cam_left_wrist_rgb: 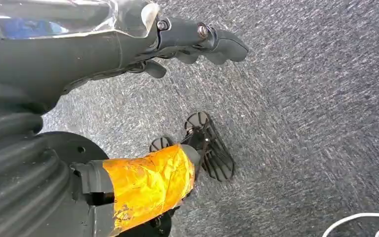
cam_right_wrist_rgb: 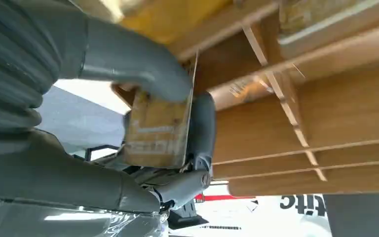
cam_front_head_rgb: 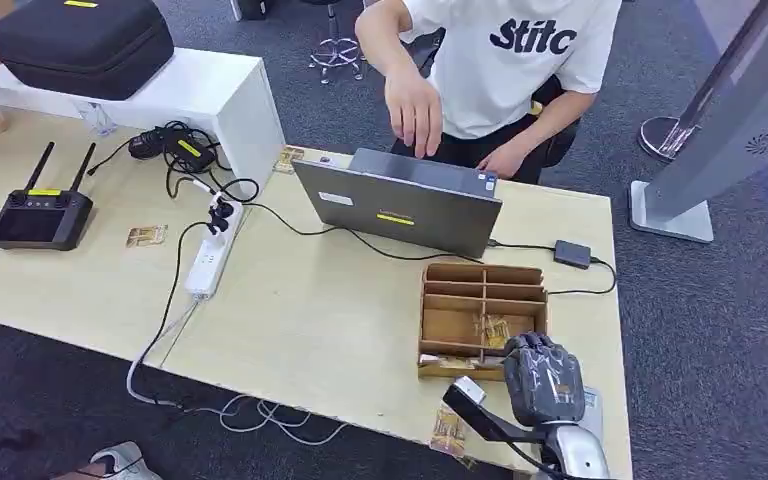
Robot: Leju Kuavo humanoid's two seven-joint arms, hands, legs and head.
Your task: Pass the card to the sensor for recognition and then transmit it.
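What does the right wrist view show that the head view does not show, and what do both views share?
Right wrist view alone: the card pinched between the thumb and a finger of the right hand.
Head view alone: the laptop, a person's hand above it, the power strip and the table.
Both: the right hand and the wooden divided box.

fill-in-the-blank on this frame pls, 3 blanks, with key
1. The right hand pinches a ____ above the wooden organizer.
2. The left hand hangs over grey ____, holding nothing.
3. A person's hand hovers over the open ____ on the table.

Missing words: card; carpet; laptop
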